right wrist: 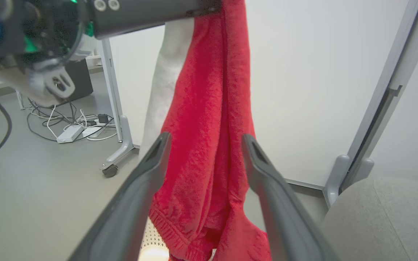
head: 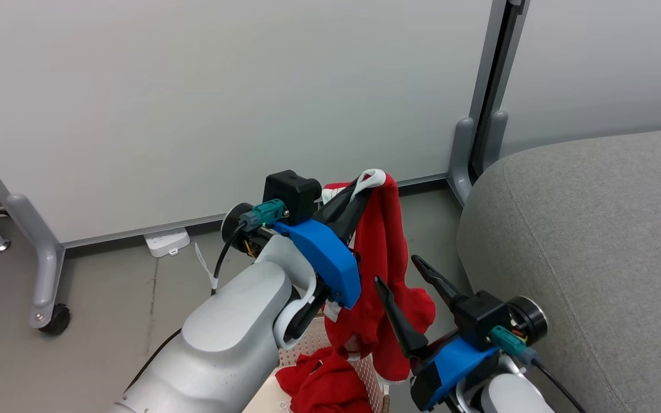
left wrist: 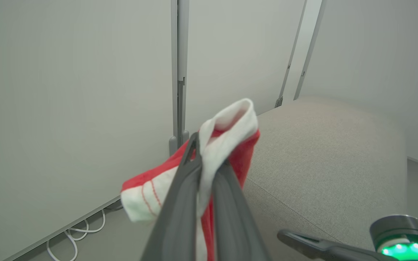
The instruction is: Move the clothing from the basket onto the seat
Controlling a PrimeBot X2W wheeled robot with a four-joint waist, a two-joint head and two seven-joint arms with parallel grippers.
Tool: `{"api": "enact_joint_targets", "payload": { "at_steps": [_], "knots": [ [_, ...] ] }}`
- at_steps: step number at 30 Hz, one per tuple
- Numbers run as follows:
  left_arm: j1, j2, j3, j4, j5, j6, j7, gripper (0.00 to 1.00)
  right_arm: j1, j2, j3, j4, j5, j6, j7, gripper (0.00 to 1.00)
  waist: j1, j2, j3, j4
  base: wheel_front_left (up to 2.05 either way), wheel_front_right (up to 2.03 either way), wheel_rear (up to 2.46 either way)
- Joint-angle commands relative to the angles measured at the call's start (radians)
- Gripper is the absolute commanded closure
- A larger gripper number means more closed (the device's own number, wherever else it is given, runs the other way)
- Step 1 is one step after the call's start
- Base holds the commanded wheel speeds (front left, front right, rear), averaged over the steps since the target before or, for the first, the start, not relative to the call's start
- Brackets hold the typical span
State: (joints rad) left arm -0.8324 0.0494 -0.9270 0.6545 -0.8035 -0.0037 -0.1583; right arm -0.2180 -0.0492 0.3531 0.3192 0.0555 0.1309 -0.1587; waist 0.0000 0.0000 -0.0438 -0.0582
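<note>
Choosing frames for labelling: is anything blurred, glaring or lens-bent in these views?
Head view: even soft light, no glare, garment sharp. Left wrist view: near fingers and white cuff soft. Right wrist view: left arm blurred at top left, panel post slanted by the wide lens.

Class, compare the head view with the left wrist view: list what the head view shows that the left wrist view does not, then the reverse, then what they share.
Head view extra: the basket with a second garment in it, a power strip and a caster. Left wrist view extra: a looped white cable on the floor and a green light on the right wrist. Both: the left gripper shut on the hanging garment, the right gripper, the seat and the white panels.
</note>
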Motion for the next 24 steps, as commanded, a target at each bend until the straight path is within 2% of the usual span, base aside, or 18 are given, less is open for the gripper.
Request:
{"api": "enact_joint_targets", "payload": {
  "at_steps": [1, 11, 24],
  "knots": [
    [-0.017, 0.002, -0.008, 0.005, -0.012, 0.003, -0.009, 1.00, -0.037, -0.002, 0.021, 0.012, 0.007, 0.000, 0.010, 0.00, 0.0000, 0.0000, 0.002, 0.000, 0.00, 0.00, 0.00],
    [-0.041, 0.002, -0.067, -0.006, -0.068, 0.013, -0.025, 1.00, -0.190, -0.002, 0.100, 0.145, 0.093, 0.000, 0.061, 0.00, 0.0000, 0.0000, 0.000, 0.012, 0.00, 0.00, 0.00],
    [-0.064, 0.002, -0.133, -0.010, -0.130, 0.023, -0.040, 1.00, -0.330, -0.002, 0.150, 0.283, 0.156, 0.000, 0.067, 0.00, 0.0000, 0.0000, -0.005, 0.022, 0.00, 0.00, 0.00]
  ]
}}
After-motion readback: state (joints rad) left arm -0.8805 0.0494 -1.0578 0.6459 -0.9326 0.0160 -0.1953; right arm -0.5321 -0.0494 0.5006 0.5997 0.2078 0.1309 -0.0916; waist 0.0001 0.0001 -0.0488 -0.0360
